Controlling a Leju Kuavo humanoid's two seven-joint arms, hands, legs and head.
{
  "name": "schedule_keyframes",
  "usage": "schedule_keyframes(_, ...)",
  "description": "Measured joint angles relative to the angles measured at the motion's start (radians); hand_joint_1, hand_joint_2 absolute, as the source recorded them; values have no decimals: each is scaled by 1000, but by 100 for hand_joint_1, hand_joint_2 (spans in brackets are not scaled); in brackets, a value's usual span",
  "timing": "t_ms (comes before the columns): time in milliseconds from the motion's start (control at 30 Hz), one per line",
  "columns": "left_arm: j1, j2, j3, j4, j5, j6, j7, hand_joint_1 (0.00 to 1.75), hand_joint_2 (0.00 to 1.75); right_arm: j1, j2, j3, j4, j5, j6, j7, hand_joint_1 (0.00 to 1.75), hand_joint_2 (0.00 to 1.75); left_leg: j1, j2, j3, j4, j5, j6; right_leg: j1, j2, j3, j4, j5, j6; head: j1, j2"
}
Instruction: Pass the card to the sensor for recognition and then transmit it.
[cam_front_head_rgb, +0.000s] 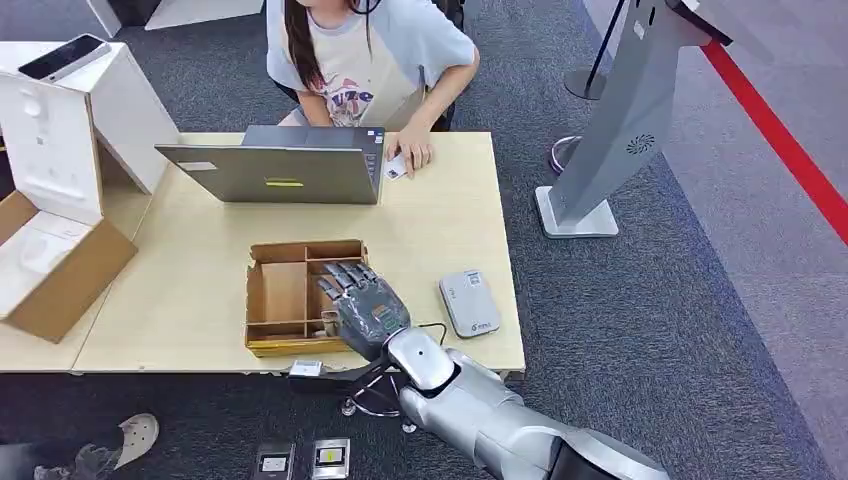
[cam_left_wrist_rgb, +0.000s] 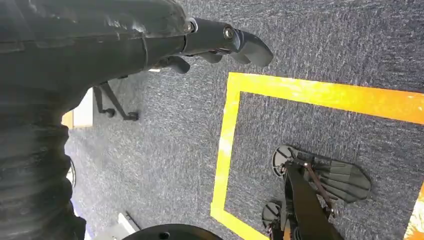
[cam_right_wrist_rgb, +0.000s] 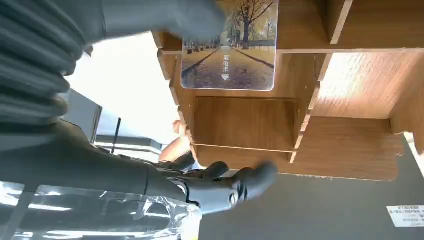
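A card (cam_right_wrist_rgb: 230, 55) printed with a tree-lined road stands in a compartment of the wooden divided box (cam_right_wrist_rgb: 245, 122). In the head view that box (cam_front_head_rgb: 283, 290) sits near the table's front edge, and my right hand (cam_front_head_rgb: 362, 305) reaches over its right side. My blurred thumb (cam_right_wrist_rgb: 165, 17) lies against the card's edge while the dark fingers (cam_right_wrist_rgb: 240, 182) stay spread well away from it. A grey-white card sensor (cam_front_head_rgb: 469, 302) lies flat on the table just right of the hand. My left hand (cam_left_wrist_rgb: 150, 40) hangs over the carpet and holds nothing.
A person sits behind an open laptop (cam_front_head_rgb: 275, 170) at the far edge, a hand resting on a small white card (cam_front_head_rgb: 397, 166). Open cardboard boxes (cam_front_head_rgb: 60, 250) crowd the left end. A grey kiosk stand (cam_front_head_rgb: 620, 120) rises right of the table. Yellow tape (cam_left_wrist_rgb: 230, 150) marks the floor.
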Motion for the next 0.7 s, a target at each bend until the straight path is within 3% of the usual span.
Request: schedule_keyframes(700, 0, 0, 0, 0, 0, -3, 0, 0, 175, -7, 0, 0, 0, 0, -8, 0, 0, 175, 0, 0, 1, 0, 0, 0, 0, 0, 1, 0, 0, 0, 0, 0)
